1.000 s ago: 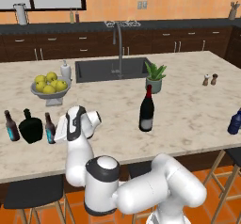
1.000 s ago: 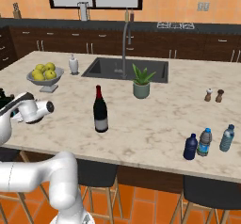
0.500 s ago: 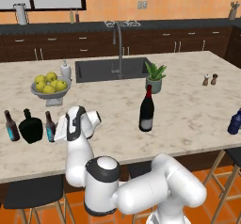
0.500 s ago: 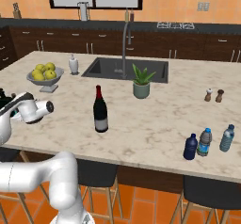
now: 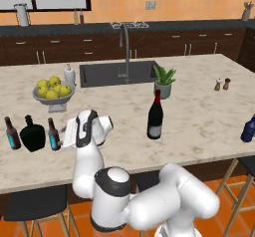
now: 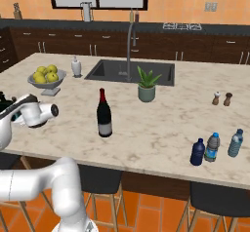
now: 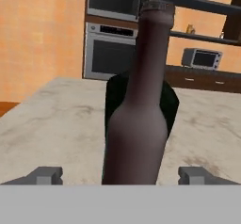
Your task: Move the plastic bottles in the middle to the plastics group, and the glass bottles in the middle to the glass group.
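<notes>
Left base view, compared with half a second ago: no shift is seen in the bottles, but the arm has shifted slightly right; the arm stays low at the left end of the counter (image 5: 199, 126).

At the far left of that view a small brown beer bottle (image 5: 12, 133) with a cyan label is stood upright, then a squat black flask (image 5: 33, 134), then a second beer bottle (image 5: 53, 135) just beside the flask. The white hand is held right next to this second bottle.

In the hand view the gripper (image 7: 120, 175) is seen with its two grey tips spread wide, one on each side of the second beer bottle (image 7: 139, 105). No contact with the bottle can be made out. The flask (image 7: 169, 100) is seen directly behind it.

Behind the group, a grey bowl (image 5: 53, 96) is filled with yellow-green fruit (image 5: 52, 87); a white soap dispenser (image 5: 69, 74) is stood beyond it, near the sink (image 5: 119, 73). A potted plant (image 5: 163, 81) is set at the sink's right corner.

The wine bottle (image 5: 155, 115), red foil at the neck, is stood upright mid-counter, well apart from both groups.

Salt and pepper shakers (image 6: 222, 99) are placed farther right. At the right end, in the right base view, a dark blue bottle (image 6: 197, 152) is stood touching or just beside two clear water bottles (image 6: 223, 145).
</notes>
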You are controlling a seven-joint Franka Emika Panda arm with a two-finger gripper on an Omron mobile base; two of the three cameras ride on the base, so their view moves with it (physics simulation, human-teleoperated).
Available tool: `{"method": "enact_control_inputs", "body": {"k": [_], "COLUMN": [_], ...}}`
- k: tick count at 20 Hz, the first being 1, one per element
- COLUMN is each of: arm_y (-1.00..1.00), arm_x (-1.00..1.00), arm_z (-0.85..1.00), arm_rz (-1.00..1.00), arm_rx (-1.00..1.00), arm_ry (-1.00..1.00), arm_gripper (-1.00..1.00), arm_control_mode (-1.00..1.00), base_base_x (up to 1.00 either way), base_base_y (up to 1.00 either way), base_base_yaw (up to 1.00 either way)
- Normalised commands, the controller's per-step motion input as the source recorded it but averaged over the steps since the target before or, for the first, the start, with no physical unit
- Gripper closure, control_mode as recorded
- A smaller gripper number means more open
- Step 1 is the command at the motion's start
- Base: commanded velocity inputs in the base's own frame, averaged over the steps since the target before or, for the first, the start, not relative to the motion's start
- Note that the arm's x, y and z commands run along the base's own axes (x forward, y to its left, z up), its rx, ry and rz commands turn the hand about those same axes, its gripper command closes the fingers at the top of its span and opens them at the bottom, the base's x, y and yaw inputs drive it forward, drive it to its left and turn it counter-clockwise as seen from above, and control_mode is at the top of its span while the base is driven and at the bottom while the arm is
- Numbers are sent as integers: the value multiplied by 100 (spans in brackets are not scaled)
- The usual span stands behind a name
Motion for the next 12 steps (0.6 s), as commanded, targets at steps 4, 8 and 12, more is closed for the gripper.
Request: {"method": "enact_control_inputs", "body": {"k": [4, 8, 12], "arm_y": [-49, -38, -46], "arm_x": [-50, -6, 0], "arm_z": [61, 100, 96], "arm_rz": [-2, -10, -27], "arm_rx": [3, 0, -7], "arm_ry": [-4, 20, 60], "arm_gripper": [-100, -100, -100], "arm_control_mode": [-100, -100, -100], "base_base_x": [0, 0, 0], "base_base_y": [0, 0, 0], "base_base_yaw": [0, 0, 0]}}
